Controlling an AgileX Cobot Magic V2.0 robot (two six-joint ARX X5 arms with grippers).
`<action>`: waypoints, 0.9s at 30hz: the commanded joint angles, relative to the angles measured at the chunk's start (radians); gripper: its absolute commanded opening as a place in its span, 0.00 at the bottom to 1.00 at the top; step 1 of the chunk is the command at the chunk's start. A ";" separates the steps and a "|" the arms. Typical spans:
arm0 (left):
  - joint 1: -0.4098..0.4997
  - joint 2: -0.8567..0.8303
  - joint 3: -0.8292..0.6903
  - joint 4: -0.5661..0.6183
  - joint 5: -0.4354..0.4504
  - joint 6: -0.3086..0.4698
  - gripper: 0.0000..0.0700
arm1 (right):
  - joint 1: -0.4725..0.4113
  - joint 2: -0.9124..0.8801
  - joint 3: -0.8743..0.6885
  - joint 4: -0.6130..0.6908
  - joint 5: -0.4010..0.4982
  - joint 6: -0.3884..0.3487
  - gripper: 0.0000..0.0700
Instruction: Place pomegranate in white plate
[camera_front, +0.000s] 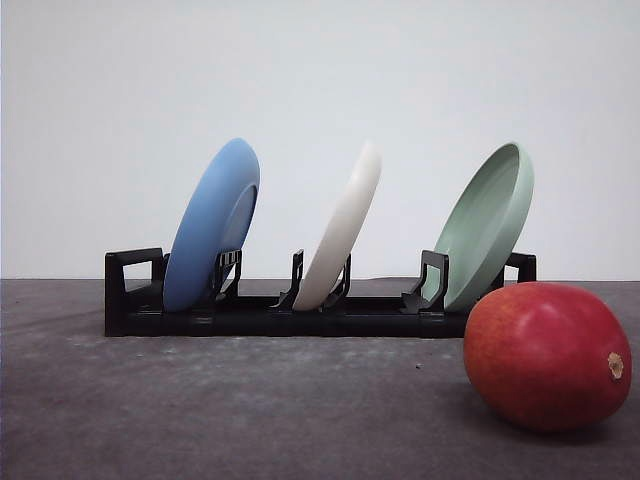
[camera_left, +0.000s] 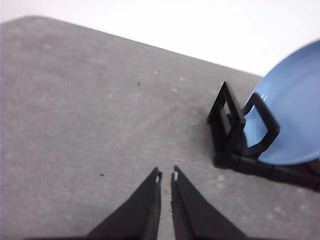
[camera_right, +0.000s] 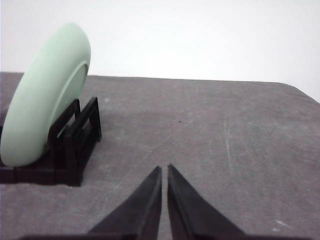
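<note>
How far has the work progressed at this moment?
Nothing looks done yet. The round red pomegranate lies on the grey table, in front of the black rack. The off-white round plate stands tilted in the rack's middle slot. The left gripper and right gripper are shut and hold nothing. Taking out the plate and placing the fruit remain.

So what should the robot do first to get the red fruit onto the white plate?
Probably open the right gripper, whose fingers are shut and empty. The pomegranate lies untouched on the table, right of the rack where the white plate stands on edge.
</note>
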 joint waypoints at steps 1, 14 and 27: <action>-0.002 -0.001 -0.009 0.025 -0.003 -0.090 0.02 | 0.001 0.001 -0.003 0.020 0.002 0.088 0.01; -0.002 0.038 0.246 -0.044 -0.003 -0.082 0.02 | 0.000 0.002 0.227 -0.076 -0.034 0.289 0.01; -0.002 0.332 0.729 -0.546 0.039 0.031 0.02 | -0.001 0.222 0.630 -0.565 -0.143 0.245 0.01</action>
